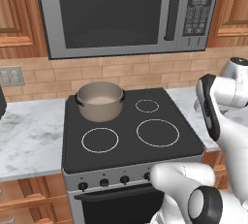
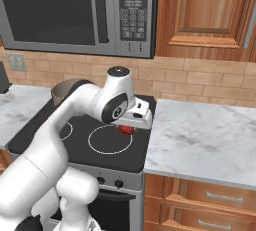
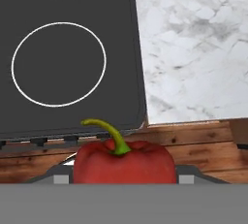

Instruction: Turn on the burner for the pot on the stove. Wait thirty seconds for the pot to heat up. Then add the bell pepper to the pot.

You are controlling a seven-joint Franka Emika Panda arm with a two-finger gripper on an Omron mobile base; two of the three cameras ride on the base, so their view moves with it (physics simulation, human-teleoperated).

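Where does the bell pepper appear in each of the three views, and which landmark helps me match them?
Left base view: I cannot find it; the arm covers the right side.
Right base view: the bell pepper peeks out red under the gripper, above the stove's right edge.
Hand view: bottom centre, green stem upward.
Shared landmark: the large front-right burner ring.

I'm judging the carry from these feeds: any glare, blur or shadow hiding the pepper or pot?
Left base view: soft, even light, the pot sharp, no glare on the stove. Right base view: the bell pepper sits shaded under the hand. Hand view: the pepper crisp, cut by the grey gripper body; the marble counter evenly lit.
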